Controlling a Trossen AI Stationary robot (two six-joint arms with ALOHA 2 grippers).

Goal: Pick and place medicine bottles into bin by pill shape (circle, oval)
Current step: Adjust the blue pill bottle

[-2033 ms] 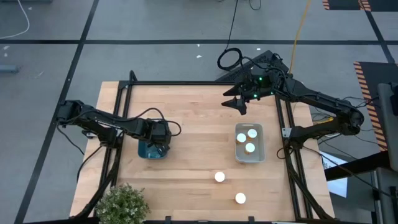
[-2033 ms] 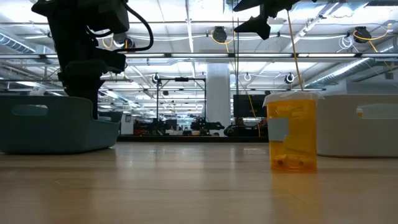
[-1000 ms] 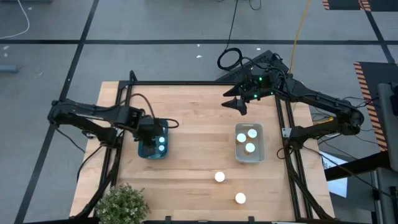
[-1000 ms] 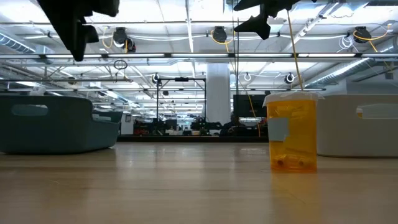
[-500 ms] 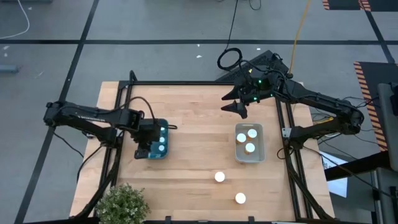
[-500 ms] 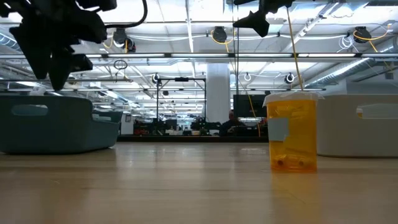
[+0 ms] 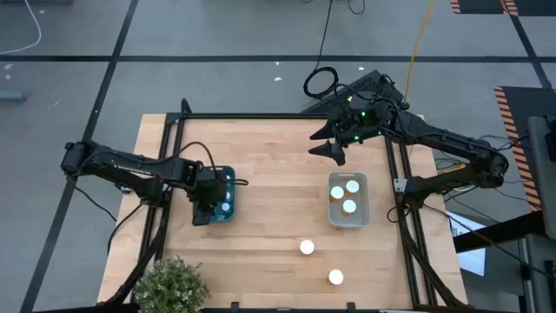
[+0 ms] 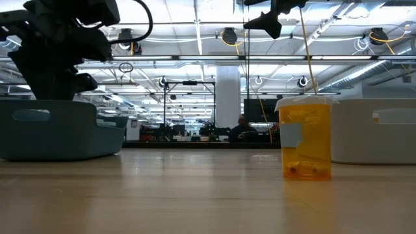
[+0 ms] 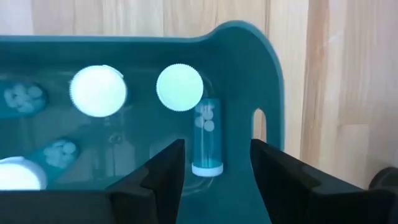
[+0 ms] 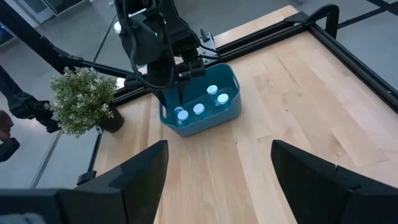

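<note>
- High view: the left tool (image 7: 201, 211) hangs over the near edge of the teal bin (image 7: 228, 177), which holds white-capped medicine bottles (image 7: 225, 207). The right tool (image 7: 329, 149) waits high above the bench's far side. Three more capped bottles (image 7: 349, 206) sit in the grey bin (image 7: 331, 220); two loose bottles (image 7: 307, 247) and (image 7: 335, 277) stand on the bench (image 7: 269, 165), well apart.
- Low view: an amber bottle (image 8: 305, 138) stands upright; it looks like light, rigid, smooth plastic, best taken across the body just under the cap.
- Left wrist view: the fingers (image 9: 163, 167) are spread and hold nothing, above the bottles in the bin.
- Right wrist view: its fingers (image 10: 138, 178) are parted, grasping nothing.
</note>
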